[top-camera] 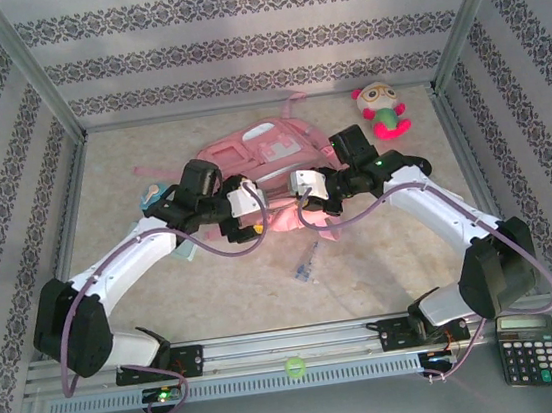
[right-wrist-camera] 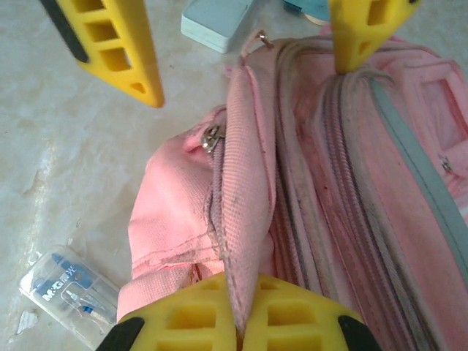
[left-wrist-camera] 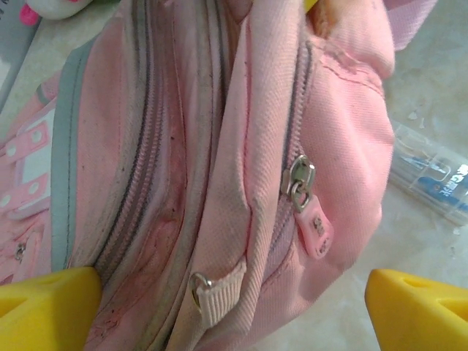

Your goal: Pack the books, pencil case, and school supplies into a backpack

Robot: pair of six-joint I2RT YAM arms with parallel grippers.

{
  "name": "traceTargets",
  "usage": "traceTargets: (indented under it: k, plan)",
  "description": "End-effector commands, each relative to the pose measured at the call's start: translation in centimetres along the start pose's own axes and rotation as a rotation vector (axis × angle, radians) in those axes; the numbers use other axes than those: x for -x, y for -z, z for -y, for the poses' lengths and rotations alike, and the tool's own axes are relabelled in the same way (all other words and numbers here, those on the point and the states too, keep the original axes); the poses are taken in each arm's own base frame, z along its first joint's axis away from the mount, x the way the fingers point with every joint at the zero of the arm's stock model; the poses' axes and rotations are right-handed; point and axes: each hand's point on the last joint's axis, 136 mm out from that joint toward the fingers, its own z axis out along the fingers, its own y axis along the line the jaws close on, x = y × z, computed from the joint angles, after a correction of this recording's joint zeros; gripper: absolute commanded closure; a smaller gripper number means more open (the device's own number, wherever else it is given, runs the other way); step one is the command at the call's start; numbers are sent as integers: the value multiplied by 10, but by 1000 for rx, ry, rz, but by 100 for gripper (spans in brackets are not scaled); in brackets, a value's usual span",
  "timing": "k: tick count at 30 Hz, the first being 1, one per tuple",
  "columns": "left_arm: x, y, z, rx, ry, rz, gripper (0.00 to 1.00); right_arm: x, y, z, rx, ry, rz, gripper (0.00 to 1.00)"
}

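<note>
The pink backpack lies at the middle of the table, zips facing up. My right gripper is shut on a raised fold of its fabric beside a zip; from above, that right gripper sits at the bag's near end. My left gripper is open, its yellow fingers spread either side of the bag's front pocket without touching it. A pink zip pull hangs on that pocket. The clear packet with bluish contents lies on the table beside the bag. A pale teal-and-white piece rests past the bag. The navy book is out of view.
A pink-and-green plush toy sits at the back right. A black calculator lies off the table's near right corner. A small teal item lies left of the bag, and a small green ball rests on the front rail.
</note>
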Motion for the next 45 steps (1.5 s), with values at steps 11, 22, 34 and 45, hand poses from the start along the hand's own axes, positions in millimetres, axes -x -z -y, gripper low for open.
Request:
traceTargets:
  k: [11, 22, 34, 45]
  plan:
    - [18, 12, -24, 77, -132, 27, 5, 32, 21, -7, 53, 81, 108, 100]
    - [1, 6, -4, -57, -222, -53, 3, 39, 22, -32, 143, 103, 97, 100]
    - [-7, -33, -2, -116, -217, -48, 38, 38, 26, -30, 123, 104, 96, 100]
    - [11, -15, 13, -103, 267, 52, 100, -2, 50, 36, -195, -454, 92, 61]
